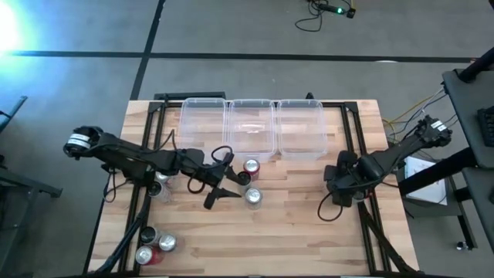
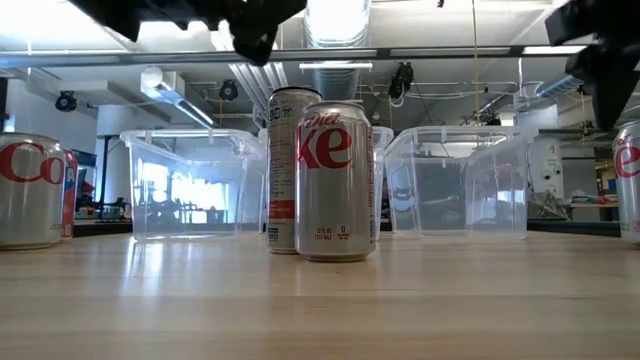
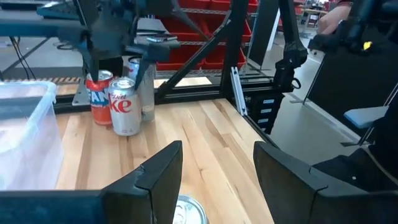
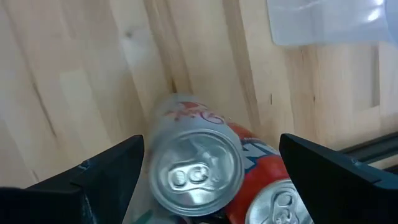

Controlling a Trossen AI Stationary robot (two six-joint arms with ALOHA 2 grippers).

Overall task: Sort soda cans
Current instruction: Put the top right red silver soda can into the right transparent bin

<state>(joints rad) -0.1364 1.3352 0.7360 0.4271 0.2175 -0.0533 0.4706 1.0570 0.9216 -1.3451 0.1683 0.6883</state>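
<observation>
Cans (image 1: 252, 195) all on table (image 1: 309, 232), none in bins (image 1: 252, 127); sorting not begun. Left gripper (image 1: 224, 189) apart, poised beside mid-table cans. Right gripper (image 4: 205, 165) wide apart above three cans (image 4: 196, 171) at right edge. More cans (image 1: 154, 245) front-left.

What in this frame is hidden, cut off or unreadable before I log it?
- High view: the cans under the right tool are hidden by that arm; the right wrist view shows a silver can and a red can between its open fingers.
- Low view: the can behind the silver can is mostly covered, brand unreadable; a can is cut off at the right edge.
- Left wrist view: the can top below the left tool is cut off by the bottom edge.
</observation>
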